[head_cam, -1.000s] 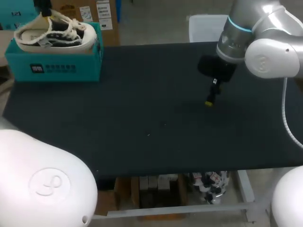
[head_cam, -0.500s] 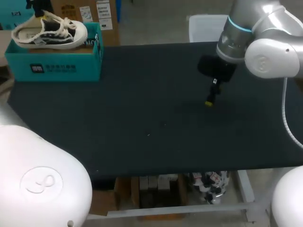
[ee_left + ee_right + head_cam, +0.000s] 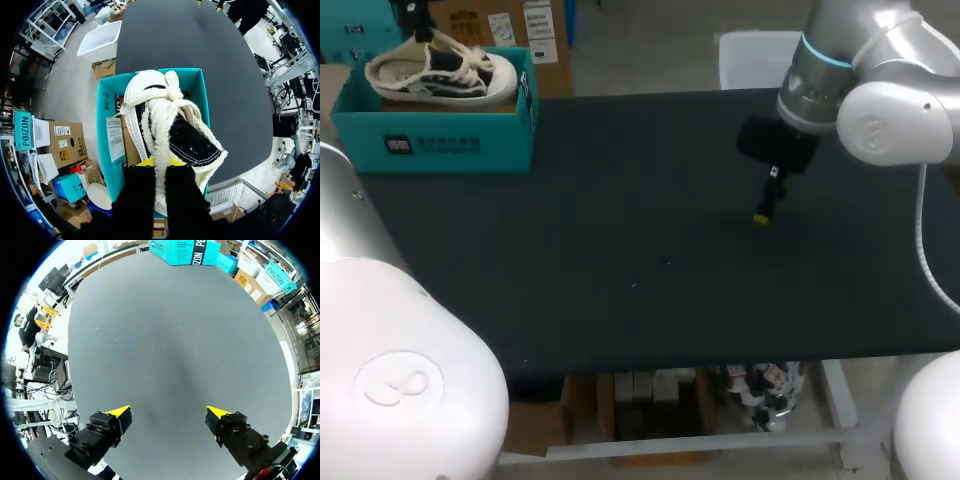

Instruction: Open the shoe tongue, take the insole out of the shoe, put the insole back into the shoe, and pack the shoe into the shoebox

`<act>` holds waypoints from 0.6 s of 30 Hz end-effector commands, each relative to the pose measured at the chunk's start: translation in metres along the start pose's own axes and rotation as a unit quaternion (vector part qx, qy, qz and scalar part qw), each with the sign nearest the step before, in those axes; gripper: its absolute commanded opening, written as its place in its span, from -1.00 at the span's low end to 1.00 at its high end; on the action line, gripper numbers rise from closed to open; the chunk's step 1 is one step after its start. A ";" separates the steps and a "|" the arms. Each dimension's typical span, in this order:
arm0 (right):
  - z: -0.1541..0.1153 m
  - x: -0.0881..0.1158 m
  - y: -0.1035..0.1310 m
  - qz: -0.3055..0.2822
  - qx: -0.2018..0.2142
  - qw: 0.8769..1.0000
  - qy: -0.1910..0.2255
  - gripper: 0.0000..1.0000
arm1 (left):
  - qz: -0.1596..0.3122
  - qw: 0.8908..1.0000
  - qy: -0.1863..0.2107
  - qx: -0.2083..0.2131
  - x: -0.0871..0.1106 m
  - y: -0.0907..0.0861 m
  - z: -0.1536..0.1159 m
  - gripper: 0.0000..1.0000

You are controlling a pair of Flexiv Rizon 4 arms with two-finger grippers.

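A cream and black sneaker [image 3: 440, 72] with white laces hangs over the open teal shoebox [image 3: 430, 135] at the table's far left corner, its sole about level with the box's rim. My left gripper [image 3: 417, 16] is above it, shut on the shoe. In the left wrist view its fingers [image 3: 137, 192] pinch the cream collar of the sneaker [image 3: 172, 127], and the shoebox [image 3: 111, 130] lies below. My right gripper [image 3: 762, 214] hovers over the dark table at the right. In its own view the right gripper [image 3: 169, 414] stands wide open with nothing between its fingers.
The black table [image 3: 620, 250] stretches bare between the shoebox and my right arm. From the right wrist the shoebox [image 3: 185, 251] shows at the table's far end. A white bin [image 3: 750, 55] stands just past the far edge.
The shoe in my left gripper swung a little left, then back right, and has settled lower over the box. My left arm's near bulk shifted. The right arm has stayed still.
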State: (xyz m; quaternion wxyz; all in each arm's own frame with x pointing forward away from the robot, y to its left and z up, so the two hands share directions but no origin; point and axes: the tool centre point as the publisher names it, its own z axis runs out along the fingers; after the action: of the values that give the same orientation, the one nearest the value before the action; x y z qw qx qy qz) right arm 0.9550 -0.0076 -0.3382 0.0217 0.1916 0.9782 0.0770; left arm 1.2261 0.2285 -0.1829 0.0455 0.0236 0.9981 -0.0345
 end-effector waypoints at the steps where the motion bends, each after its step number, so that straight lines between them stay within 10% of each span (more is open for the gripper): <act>1: 0.000 0.000 0.000 0.000 0.001 1.000 0.000 1.00 | 0.004 1.000 -0.025 -0.002 0.005 0.001 0.023 -1.00; 9: 0.000 0.000 0.000 0.000 0.001 1.000 0.000 1.00 | 0.013 0.999 -0.030 -0.021 0.008 0.000 0.048 -1.00; 10: 0.000 0.000 0.000 0.000 0.001 1.000 0.000 1.00 | 0.013 0.999 -0.027 -0.022 0.008 0.000 0.050 -0.68; 12: 0.000 0.000 0.000 0.000 0.001 1.000 0.000 1.00 | 0.012 0.999 -0.025 -0.023 0.008 0.000 0.053 1.00; 18: 0.000 0.000 0.000 0.000 0.001 1.000 0.000 1.00 | 0.007 0.999 -0.020 -0.025 0.013 -0.001 0.049 1.00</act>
State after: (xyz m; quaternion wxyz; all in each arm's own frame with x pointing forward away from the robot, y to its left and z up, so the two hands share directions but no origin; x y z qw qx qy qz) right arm 0.9550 -0.0076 -0.3382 0.0217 0.1916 0.9782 0.0770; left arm 1.2256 0.2255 -0.2361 0.0406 0.0289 0.9987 -0.0106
